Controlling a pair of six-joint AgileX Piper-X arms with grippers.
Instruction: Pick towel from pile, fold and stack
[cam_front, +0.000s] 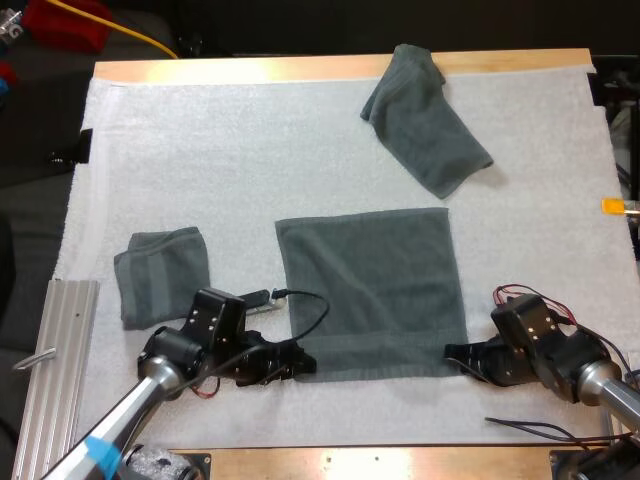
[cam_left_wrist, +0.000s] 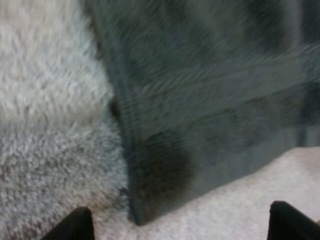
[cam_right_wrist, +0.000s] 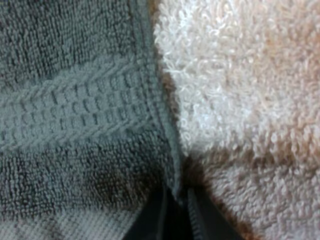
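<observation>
A dark grey-green towel (cam_front: 370, 290) lies spread flat on the white mat (cam_front: 230, 150). My left gripper (cam_front: 305, 362) is at its near left corner, low over the mat. In the left wrist view that gripper (cam_left_wrist: 182, 220) is open, fingers wide apart, with the towel's corner (cam_left_wrist: 150, 200) just ahead of them. My right gripper (cam_front: 455, 355) is at the near right corner. Its fingers (cam_right_wrist: 155, 215) are shut on the towel's edge (cam_right_wrist: 170, 165). A folded towel (cam_front: 160, 275) rests at the left, and a crumpled towel (cam_front: 425, 120) lies at the far side.
An aluminium rail (cam_front: 55, 370) lies along the table's left side, near my left arm. The wooden table edge (cam_front: 300, 68) runs along the far side, with the crumpled towel overlapping it.
</observation>
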